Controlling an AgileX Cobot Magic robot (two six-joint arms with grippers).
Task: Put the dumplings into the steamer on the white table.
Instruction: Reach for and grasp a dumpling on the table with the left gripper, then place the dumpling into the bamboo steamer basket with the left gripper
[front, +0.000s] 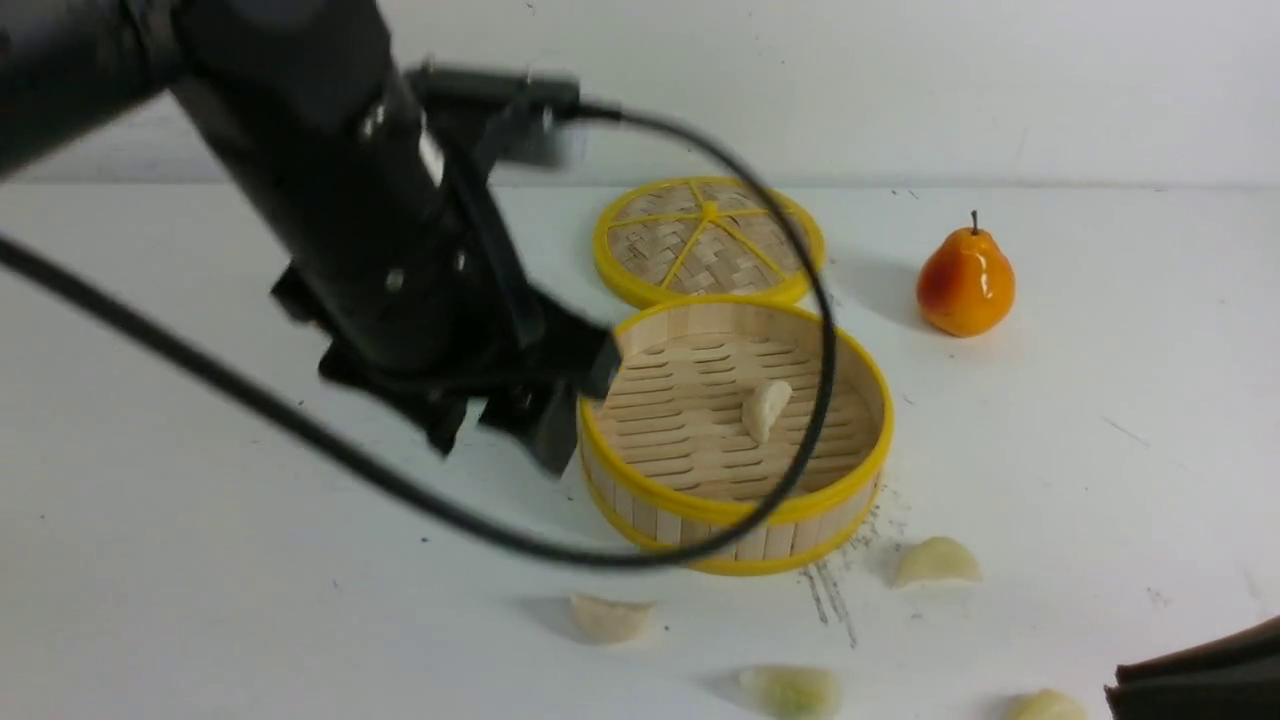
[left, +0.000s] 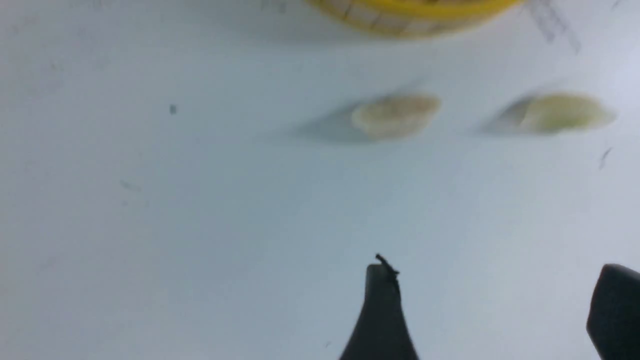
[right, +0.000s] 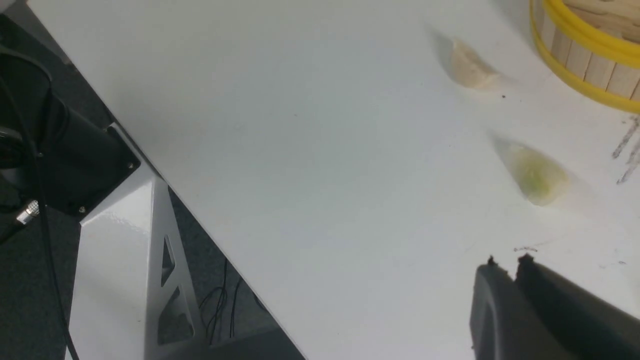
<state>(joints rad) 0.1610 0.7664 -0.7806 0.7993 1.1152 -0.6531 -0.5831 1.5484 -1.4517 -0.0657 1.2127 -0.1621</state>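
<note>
While one dumpling is lying inside the steamer, four others are resting on the desk before it; left jaws are hanging released beside it, right jaws are sitting clenched, empty.

No word, label, brand, number or sign can be read in any of the views. The dark marks on the counter, just off the near side of the steamer, are loose scratches and form no letters or digits.
</note>
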